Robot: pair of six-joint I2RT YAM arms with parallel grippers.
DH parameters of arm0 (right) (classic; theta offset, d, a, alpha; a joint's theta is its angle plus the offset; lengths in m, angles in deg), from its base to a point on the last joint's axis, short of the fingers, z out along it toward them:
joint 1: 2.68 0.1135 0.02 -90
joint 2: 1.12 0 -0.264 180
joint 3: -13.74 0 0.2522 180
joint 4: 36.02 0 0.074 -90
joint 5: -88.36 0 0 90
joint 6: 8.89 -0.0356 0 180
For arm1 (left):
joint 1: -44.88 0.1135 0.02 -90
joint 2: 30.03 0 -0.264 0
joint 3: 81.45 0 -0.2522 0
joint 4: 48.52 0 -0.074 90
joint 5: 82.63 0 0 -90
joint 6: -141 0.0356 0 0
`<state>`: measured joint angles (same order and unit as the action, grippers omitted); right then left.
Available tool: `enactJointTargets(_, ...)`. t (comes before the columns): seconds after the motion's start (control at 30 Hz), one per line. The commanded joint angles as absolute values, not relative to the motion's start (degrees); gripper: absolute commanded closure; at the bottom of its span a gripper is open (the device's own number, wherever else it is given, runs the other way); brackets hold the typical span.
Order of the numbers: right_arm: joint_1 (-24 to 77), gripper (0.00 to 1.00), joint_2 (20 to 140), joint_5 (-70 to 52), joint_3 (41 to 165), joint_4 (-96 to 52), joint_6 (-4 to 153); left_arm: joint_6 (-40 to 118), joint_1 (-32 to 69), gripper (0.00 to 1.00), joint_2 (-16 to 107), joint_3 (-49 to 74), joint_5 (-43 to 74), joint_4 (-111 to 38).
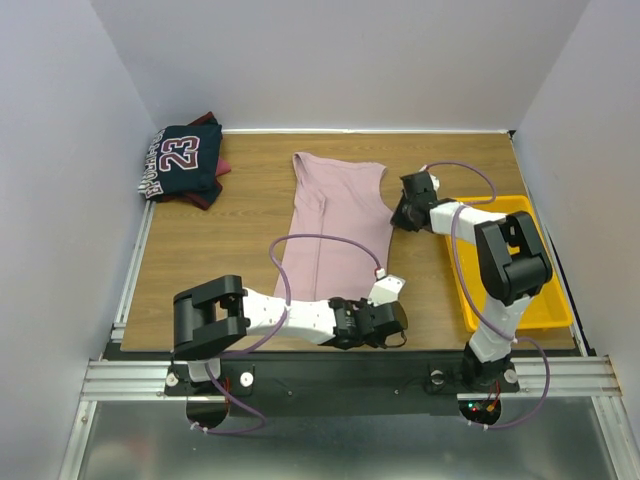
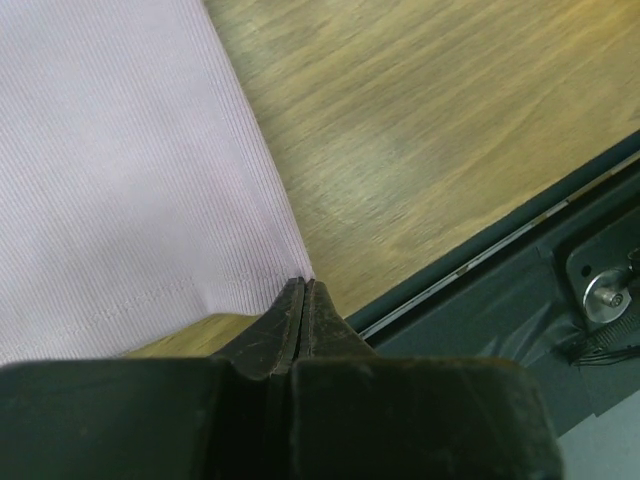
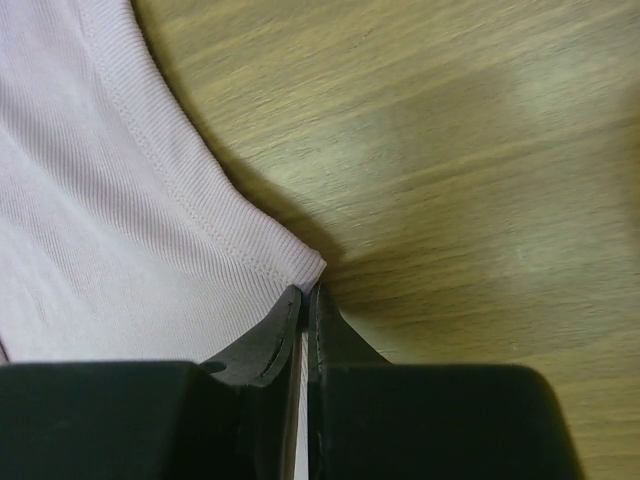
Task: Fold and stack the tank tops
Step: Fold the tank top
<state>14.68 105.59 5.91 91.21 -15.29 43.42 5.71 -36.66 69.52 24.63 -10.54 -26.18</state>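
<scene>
The dusty pink tank top (image 1: 335, 225) lies on the wooden table with its left side folded inward, neckline at the far end. My left gripper (image 1: 392, 320) is shut on its near right hem corner, seen close in the left wrist view (image 2: 303, 286) with the pink cloth (image 2: 120, 180) running up to the tips. My right gripper (image 1: 399, 216) is shut on the top's right armhole corner; in the right wrist view (image 3: 308, 292) the seamed pink edge (image 3: 90, 200) enters the jaws. The navy "23" tank top (image 1: 185, 160) lies folded on the maroon one (image 1: 218, 183) at the far left corner.
A yellow plastic tray (image 1: 545, 305) sits at the right edge of the table, beside the right arm. White walls enclose the table on three sides. The black rail (image 2: 520, 290) runs along the near table edge.
</scene>
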Motion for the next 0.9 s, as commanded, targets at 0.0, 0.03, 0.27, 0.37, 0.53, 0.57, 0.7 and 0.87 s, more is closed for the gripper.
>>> enactJointTargets(0.0, 14.5, 1.00, 101.8, 11.6, 91.3, -15.7, 45.7, 6.0, -37.2, 1.00, 66.9, 24.2, -10.6, -28.0)
enactJointTargets(0.03, 14.6, 1.00, 101.7, 11.5, 91.7, -15.4, 45.9, 5.7, -37.0, 1.00, 65.6, 24.8, -11.1, -28.5)
enactJointTargets(0.27, 17.4, 1.00, 102.9, 11.9, 98.6, -12.5, 46.6, 3.3, -33.9, 1.00, 59.8, 32.0, -10.9, -31.2)
enactJointTargets(0.37, 19.2, 1.00, 104.6, 12.3, 102.2, -11.1, 46.2, 2.2, -32.6, 1.00, 57.0, 35.2, -10.6, -32.0)
enactJointTargets(0.53, 21.9, 0.99, 108.3, 12.9, 107.1, -9.8, 44.9, -0.4, -29.1, 1.00, 51.9, 40.1, -9.7, -32.7)
enactJointTargets(0.57, 22.3, 1.00, 109.1, 12.9, 108.1, -9.8, 44.7, -1.1, -28.7, 1.00, 51.2, 41.9, -9.6, -32.8)
enactJointTargets(0.7, 25.0, 1.00, 112.9, 13.0, 114.3, -9.1, 43.5, -3.7, -26.1, 1.00, 46.9, 46.5, -9.0, -33.0)
enactJointTargets(0.87, 27.2, 1.00, 118.0, 12.8, 120.4, -8.3, 42.6, -4.7, -22.8, 1.00, 41.9, 50.2, -7.8, -32.7)
